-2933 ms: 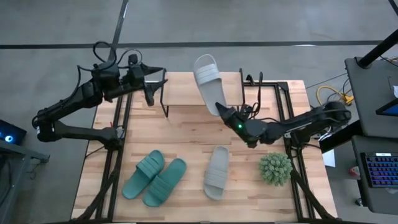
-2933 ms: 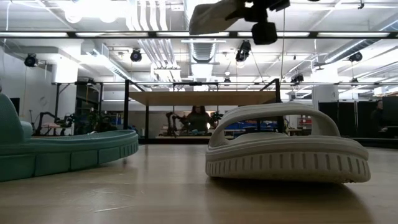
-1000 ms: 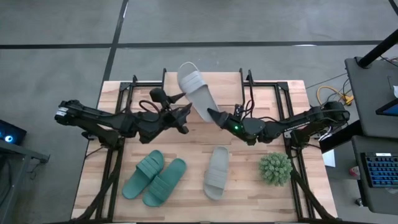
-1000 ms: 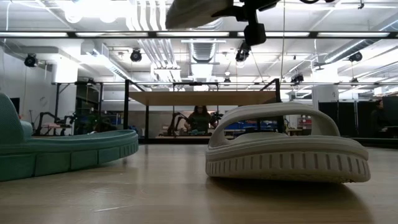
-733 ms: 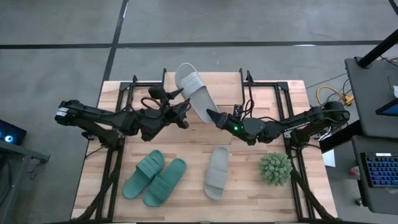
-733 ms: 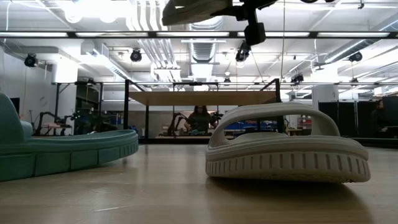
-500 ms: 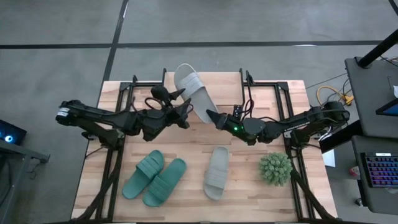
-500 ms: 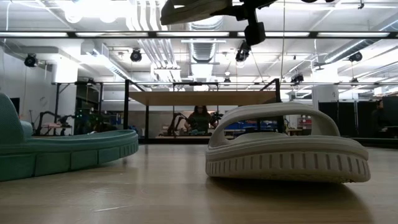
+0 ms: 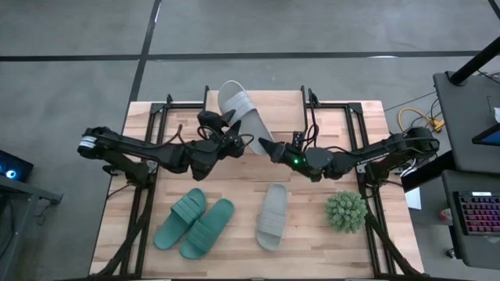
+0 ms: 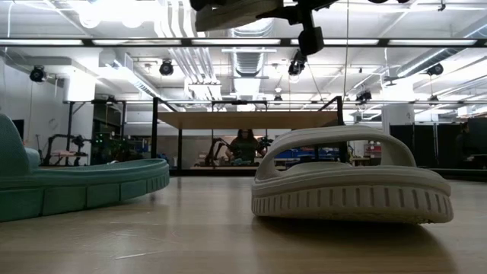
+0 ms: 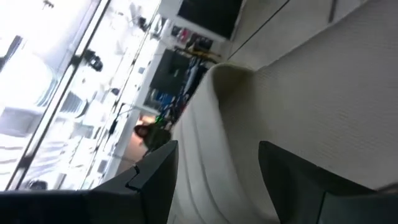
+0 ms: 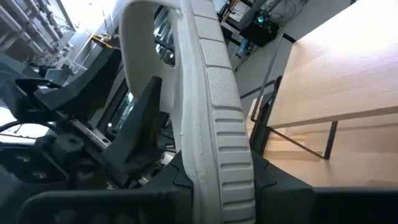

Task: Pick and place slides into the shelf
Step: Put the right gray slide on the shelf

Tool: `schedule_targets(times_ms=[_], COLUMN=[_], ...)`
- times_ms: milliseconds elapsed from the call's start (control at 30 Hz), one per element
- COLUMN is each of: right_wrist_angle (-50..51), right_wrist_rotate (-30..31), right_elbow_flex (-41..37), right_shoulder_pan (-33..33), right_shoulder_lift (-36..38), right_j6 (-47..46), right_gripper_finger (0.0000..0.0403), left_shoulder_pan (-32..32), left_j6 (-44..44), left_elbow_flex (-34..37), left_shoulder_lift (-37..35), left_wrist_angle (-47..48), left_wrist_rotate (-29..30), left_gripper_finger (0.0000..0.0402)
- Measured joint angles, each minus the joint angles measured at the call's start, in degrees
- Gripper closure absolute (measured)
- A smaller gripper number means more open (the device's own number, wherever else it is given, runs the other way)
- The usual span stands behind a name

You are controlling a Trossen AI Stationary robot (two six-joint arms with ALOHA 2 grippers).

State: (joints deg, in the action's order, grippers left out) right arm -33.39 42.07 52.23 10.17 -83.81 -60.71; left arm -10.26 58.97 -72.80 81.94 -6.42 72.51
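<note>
A spiky green plant ball (image 9: 346, 211) sits on the wooden tabletop (image 9: 234, 179), toward the tabletop's right edge and near its front. Beyond that same right edge stands a dark side desk (image 9: 469, 117) with a keyboard (image 9: 476, 213) lit in colours, and yellow cables (image 9: 414, 119) lie on the grey floor between the desk and the tabletop. In the low view, a seated person (image 10: 245, 144) shows far behind the tabletop, under rows of ceiling lights (image 10: 114, 11).
</note>
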Motion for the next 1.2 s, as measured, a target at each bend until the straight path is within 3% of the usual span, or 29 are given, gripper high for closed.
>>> schedule_targets(times_ms=[800, 1200], right_wrist_angle=[0.0, -2.6], right_wrist_rotate=[-1.6, -1.6], right_elbow_flex=[0.0, 0.0], right_shoulder_pan=[0.0, 1.1], right_shoulder_lift=[0.0, 0.1], right_j6=[1.0, 8.2], right_gripper_finger=[0.0354, 0.0354], left_shoulder_pan=[1.7, 2.3], left_j6=[-0.1, 0.1], left_elbow_flex=[0.0, 0.0], left_shoulder_lift=[-0.2, -0.2], left_wrist_angle=[-1.3, -1.2], left_wrist_rotate=[1.6, 0.9], left_gripper_finger=[0.0197, 0.0318])
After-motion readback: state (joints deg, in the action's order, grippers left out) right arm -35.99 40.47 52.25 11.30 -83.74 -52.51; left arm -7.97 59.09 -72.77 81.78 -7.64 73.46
